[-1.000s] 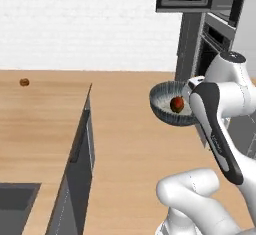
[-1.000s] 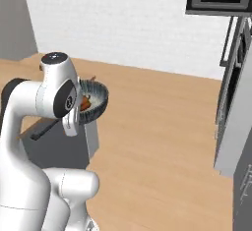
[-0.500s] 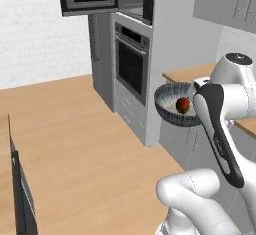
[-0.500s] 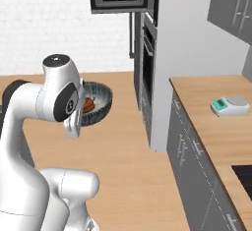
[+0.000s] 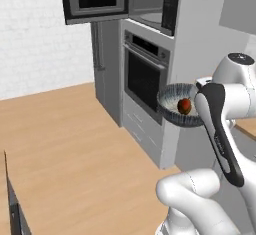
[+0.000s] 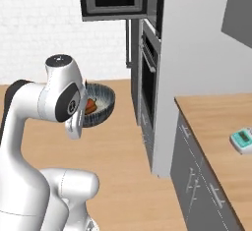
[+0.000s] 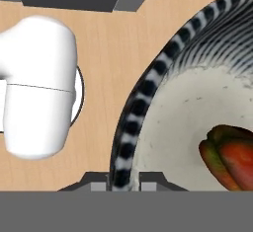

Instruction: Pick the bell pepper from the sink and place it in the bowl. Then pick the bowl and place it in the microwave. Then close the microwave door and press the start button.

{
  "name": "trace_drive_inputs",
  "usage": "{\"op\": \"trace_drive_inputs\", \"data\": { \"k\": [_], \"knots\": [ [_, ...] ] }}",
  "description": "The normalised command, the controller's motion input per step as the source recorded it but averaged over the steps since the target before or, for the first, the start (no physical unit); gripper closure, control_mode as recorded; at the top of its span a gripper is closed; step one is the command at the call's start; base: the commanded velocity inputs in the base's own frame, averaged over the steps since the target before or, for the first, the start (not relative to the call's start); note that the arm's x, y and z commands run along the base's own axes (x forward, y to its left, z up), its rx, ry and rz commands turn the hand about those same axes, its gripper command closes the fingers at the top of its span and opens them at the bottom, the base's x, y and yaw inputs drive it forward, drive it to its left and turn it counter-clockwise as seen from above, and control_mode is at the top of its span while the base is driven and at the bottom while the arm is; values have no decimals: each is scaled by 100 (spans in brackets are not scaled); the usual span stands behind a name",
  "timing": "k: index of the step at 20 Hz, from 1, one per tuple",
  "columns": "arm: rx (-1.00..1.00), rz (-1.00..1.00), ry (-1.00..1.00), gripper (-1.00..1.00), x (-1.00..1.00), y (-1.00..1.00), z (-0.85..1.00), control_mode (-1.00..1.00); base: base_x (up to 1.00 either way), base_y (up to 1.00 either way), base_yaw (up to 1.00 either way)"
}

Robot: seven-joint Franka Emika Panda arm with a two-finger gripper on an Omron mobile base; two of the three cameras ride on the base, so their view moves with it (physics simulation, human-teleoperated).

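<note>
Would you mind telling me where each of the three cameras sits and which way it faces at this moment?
Left base view: behind the arm on its left, facing the oven and open microwave; the arm rises at lower right, carrying the bowl.
Right base view: behind on the right, same cabinets; arm at lower left.
Hand view: on the hand, looking down along the gripper clamped on the bowl's rim, bell pepper inside.
Both base views share bowl, microwave and oven.
</note>
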Motion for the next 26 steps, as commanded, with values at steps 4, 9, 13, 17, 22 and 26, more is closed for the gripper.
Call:
{"op": "trace_drive_inputs", "data": {
  "k": [4,9,13,17,22,26],
  "knots": [
    [0,0,0,100,0,0,0,100,100,2,-6],
    [0,0,0,100,0,0,0,100,100,13,-9],
    [0,0,0,100,0,0,0,100,100,9,-13],
    [0,0,0,100,0,0,0,100,100,23,-19],
    [0,0,0,100,0,0,0,100,100,38,-30],
    [0,0,0,100,0,0,0,100,98,0,-35]
  ]
}}
